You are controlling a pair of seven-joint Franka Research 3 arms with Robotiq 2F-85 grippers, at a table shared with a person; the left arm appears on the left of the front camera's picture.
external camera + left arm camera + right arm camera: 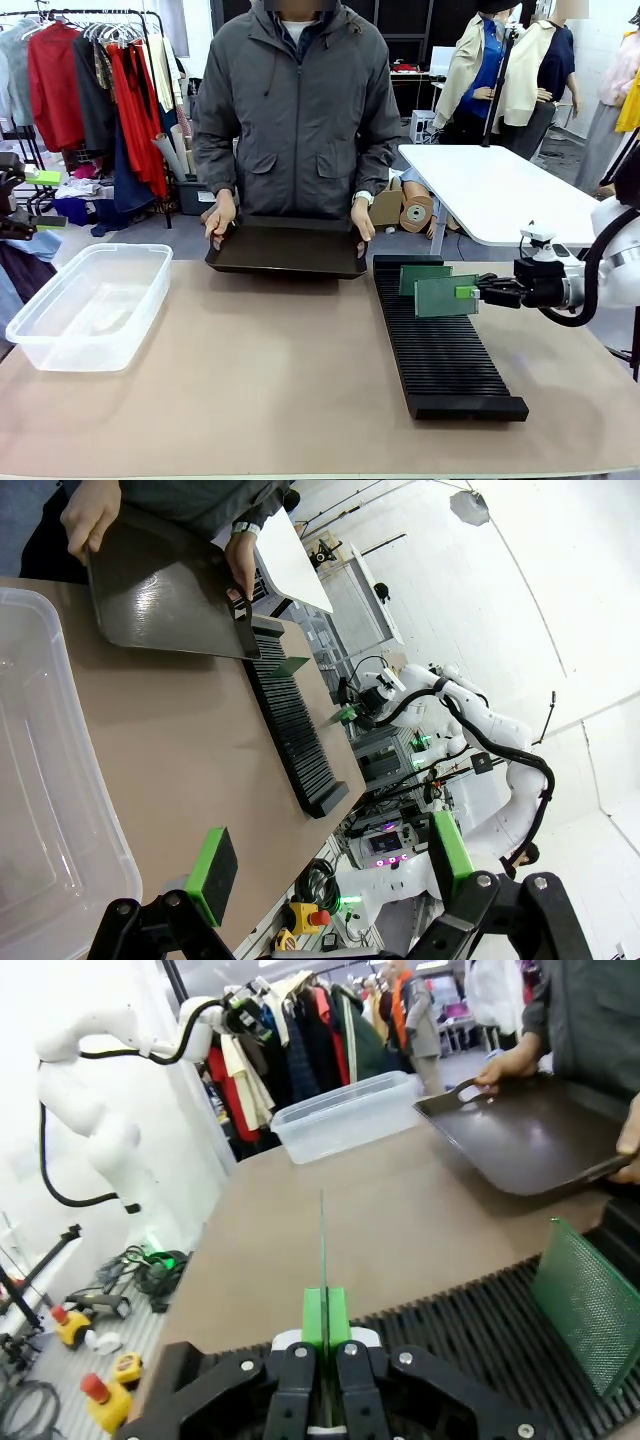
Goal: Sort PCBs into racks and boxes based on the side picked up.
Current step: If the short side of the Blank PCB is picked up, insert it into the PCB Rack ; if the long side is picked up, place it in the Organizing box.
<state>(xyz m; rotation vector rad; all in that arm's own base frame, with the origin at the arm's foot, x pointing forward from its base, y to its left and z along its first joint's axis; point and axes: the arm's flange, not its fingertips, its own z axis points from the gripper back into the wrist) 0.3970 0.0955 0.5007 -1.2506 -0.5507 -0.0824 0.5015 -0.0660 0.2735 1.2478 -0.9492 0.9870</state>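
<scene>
I am pinching a PCB by its edge in my right claw, pads shut tight on it so it is standing upright over the black rack just below me, ready, I judge, for a slot; another board is already standing in the rack just beyond mine. My left claw is hanging with its pads spread and nothing between them, beside the clear box; the person is tilting a black tray at the far edge, well ahead of me.
</scene>
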